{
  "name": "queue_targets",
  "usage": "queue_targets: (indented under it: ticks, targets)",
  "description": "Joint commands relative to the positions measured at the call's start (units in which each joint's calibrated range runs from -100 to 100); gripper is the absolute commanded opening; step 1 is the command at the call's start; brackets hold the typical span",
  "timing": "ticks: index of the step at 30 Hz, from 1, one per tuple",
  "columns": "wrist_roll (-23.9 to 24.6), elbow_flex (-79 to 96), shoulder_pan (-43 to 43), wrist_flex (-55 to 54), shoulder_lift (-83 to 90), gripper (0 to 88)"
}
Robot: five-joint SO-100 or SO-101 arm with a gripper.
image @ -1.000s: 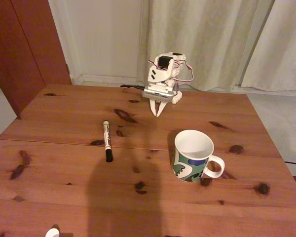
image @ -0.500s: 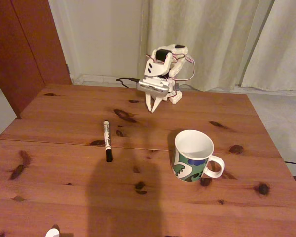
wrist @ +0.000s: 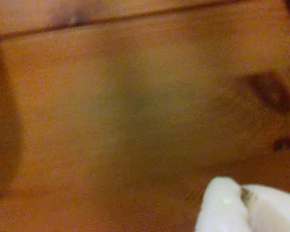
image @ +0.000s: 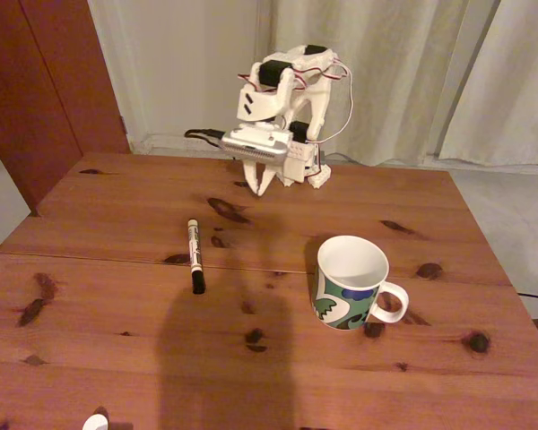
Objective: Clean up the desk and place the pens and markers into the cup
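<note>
— Where's the marker [image: 195, 255] right now?

— Flat on the desk [image: 117, 305], left of centre in the fixed view, black cap toward the near side, just past the seam. Nothing touches it.

— And the cup [image: 350, 283]?

— Upright, well to the right of the marker, handle on its right, mouth open and empty as far as I can see — ready to take the marker from above.

— So what's the arm up to?

— It stands at the far edge, with the gripper [image: 257, 184] hanging above the boards, well apart from the marker. I'd say it's lining up for a reach toward the near left.

— Holding anything?

— Nothing. The fingers point down with their tips close together, near enough closed. The wrist view is a blur of wood with two white fingertips [wrist: 222, 205] at the lower right, so it's no help.
</note>
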State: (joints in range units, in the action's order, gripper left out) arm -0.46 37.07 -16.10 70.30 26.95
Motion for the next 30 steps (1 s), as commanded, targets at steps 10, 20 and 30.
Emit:
queue_targets:
  ticks: [10, 20, 30]
  targets:
    - [-0.5, -32.7, -2.1, -1.2, -32.4, 0.8]
    - [-2.7, -37.5, 1.3, -0.6, -40.3, 0.8]
    - [-0.6, -38.3, -3.0, -1.1, -40.9, 0.8]
